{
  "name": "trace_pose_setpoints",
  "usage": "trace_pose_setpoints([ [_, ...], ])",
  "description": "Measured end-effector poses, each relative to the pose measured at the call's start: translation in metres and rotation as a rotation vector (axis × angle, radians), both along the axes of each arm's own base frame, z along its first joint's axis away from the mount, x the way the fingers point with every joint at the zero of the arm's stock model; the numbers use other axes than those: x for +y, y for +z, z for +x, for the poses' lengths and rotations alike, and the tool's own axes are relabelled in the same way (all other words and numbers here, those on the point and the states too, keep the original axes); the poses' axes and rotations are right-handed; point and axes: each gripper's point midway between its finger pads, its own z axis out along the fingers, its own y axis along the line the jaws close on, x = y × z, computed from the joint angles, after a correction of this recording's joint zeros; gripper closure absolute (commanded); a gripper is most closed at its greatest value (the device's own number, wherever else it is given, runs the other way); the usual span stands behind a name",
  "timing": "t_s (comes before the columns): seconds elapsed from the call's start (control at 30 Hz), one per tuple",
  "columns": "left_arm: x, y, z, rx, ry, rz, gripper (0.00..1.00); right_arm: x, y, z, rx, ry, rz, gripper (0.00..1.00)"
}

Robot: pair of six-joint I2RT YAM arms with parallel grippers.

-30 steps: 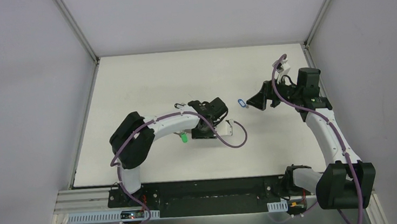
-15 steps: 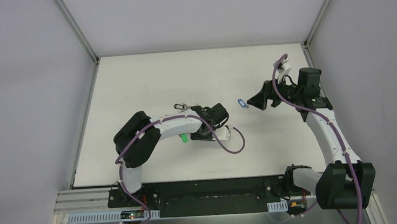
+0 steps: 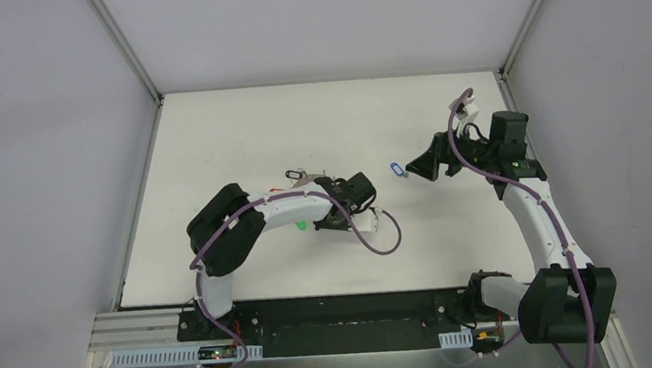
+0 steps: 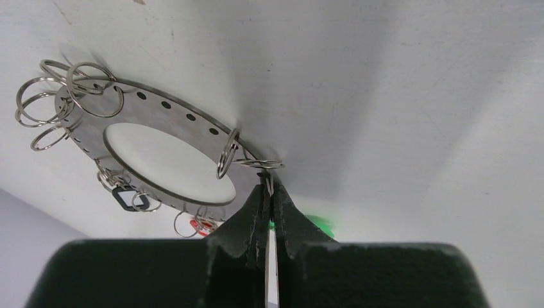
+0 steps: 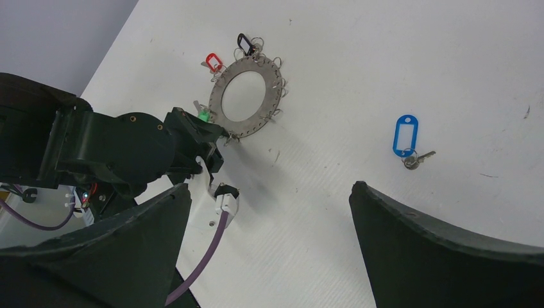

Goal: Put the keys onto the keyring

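As three keys (image 5: 213, 62) border one keyring (image 5: 274, 93), one key (image 5: 405, 136) lies apart.

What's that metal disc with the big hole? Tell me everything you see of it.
The keyring is a flat grey metal ring lying on the white table, with small holes around its rim and wire loops threaded through several. A black tag and a red tag hang at its edge. The left gripper, jaws shut, sits at its rim by one loop.
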Motion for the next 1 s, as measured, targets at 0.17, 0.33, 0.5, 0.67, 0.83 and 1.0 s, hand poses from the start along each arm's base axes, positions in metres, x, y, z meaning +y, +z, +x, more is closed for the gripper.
trace_pose_setpoints([
  [0.17, 0.001, 0.002, -0.001, -0.001, 0.005, -0.005, 1.0, 0.0, 0.0, 0.0, 0.001, 0.0, 0.001, 0.02],
  [0.33, 0.002, 0.006, -0.003, 0.001, 0.011, -0.014, 1.0, 0.0, 0.0, 0.0, 0.001, -0.001, 0.001, 0.02],
  [0.5, 0.001, 0.012, -0.006, 0.007, 0.024, -0.035, 0.98, 0.0, 0.0, 0.0, 0.002, -0.002, 0.002, 0.02],
  [0.67, 0.0, 0.011, -0.008, 0.021, 0.027, -0.045, 0.97, -0.001, 0.0, 0.0, 0.001, -0.004, 0.002, 0.02],
  [0.83, -0.001, 0.009, -0.012, 0.045, 0.032, -0.056, 0.95, -0.002, 0.001, 0.001, -0.001, -0.006, 0.002, 0.02],
  [1.0, -0.002, 0.004, -0.014, 0.063, 0.038, -0.054, 0.93, -0.002, 0.001, 0.001, -0.003, -0.007, 0.002, 0.02],
])
